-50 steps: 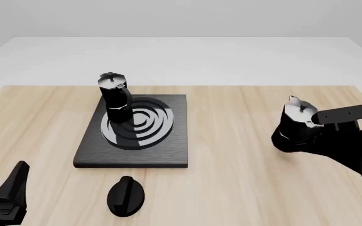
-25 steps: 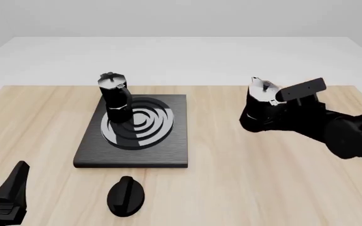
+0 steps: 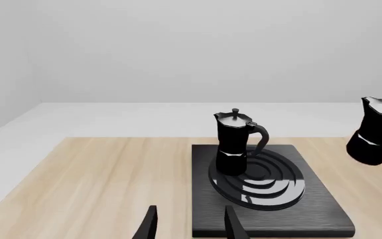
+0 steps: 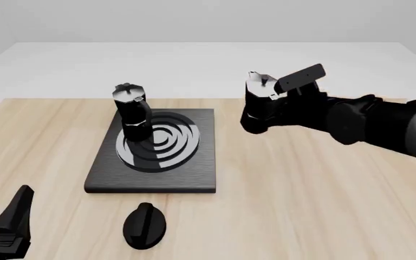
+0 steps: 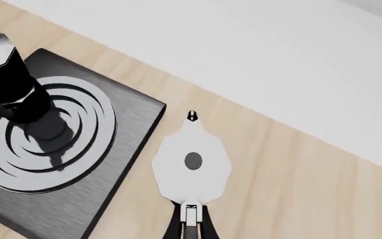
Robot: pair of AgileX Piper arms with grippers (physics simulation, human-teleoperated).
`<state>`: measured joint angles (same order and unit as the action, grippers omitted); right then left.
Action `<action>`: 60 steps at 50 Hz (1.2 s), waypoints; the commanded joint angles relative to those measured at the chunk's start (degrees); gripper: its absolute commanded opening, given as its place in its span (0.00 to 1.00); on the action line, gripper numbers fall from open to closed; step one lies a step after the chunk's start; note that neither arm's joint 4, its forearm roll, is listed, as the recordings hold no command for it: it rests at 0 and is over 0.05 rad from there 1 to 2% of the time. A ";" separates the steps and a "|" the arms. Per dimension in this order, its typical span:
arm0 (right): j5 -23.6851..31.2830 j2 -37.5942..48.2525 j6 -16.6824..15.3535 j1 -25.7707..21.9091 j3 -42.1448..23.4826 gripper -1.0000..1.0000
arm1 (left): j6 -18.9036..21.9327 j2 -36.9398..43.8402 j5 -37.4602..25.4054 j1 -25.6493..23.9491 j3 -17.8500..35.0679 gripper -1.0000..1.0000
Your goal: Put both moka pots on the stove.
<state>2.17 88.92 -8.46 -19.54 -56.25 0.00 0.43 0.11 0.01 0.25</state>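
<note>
Since one second ago, the right end effector (image 4: 279,96) has carried the second moka pot (image 4: 260,105) up and leftward, from the right part of the tabletop (image 4: 324,184) to a position near the stove's right edge. The first moka pot (image 4: 130,111) and the left end effector (image 3: 187,226) have not moved.

Right end effector: pinching the second pot, apparently at its side handle, which keeps the body upright and leaves the base unobstructed for set-down. The pot is held in the air, not yet over the stove (image 4: 154,176).

Left end effector: fingers spread, holding nothing, parked at the near left, well apart from the stove so it does not block the incoming arm.

First pot: stands upright on the far left part of the burner rings (image 4: 166,142), leaving the right part free for the second pot.

Appearance of the carried pot: black faceted body, silvery lid (image 5: 192,163) with a small dark knob at its centre and a pointed spout.

A low black oval knob (image 4: 145,225) lies on the tabletop in front of the stove.
</note>
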 commanded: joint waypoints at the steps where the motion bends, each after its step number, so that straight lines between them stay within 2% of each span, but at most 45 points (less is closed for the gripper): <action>1: 1.93 4.06 0.83 -3.52 -9.01 0.00 | 0.00 0.00 0.00 0.00 0.00 1.00; 25: 5.85 11.49 2.88 -8.04 -20.63 0.00 | 0.00 0.01 0.00 -0.01 0.00 1.00; 40: 7.15 14.71 3.28 -11.17 -25.17 0.00 | 0.00 0.01 0.00 0.00 0.00 1.00; 60: 7.47 18.39 3.07 -13.04 -28.86 0.00 | 0.00 0.00 0.00 0.01 0.00 1.00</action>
<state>9.83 106.92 -5.85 -31.62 -81.91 -0.01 0.43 0.11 0.01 0.25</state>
